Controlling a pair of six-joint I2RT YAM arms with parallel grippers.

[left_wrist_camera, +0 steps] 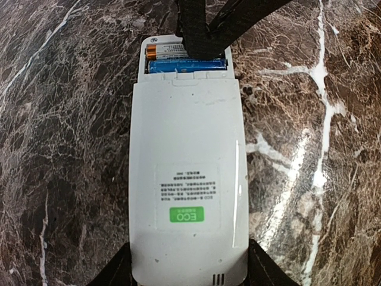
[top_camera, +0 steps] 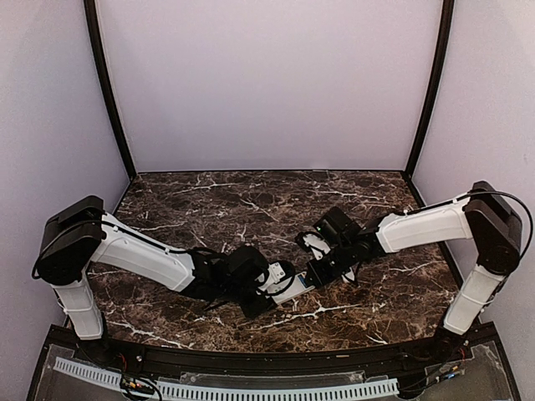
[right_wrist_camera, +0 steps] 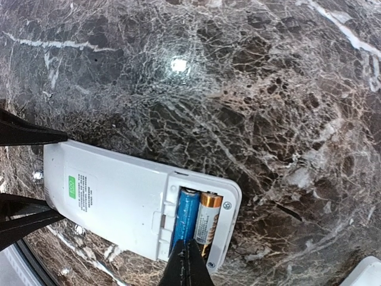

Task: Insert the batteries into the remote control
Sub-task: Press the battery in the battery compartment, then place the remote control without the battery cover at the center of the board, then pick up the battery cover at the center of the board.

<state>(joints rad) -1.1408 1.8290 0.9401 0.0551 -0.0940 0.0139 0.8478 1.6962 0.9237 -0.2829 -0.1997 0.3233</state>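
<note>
Between pinching left jaws lies the remote control; closed right jaws seemingly touch batteries.

Two robot arms, the left arm and the right arm, each built of smooth white shell links between bulky black joint housings. Thin black cables loop alongside. A small green light glows on one wrist. The tapered fingers are matte black.
</note>
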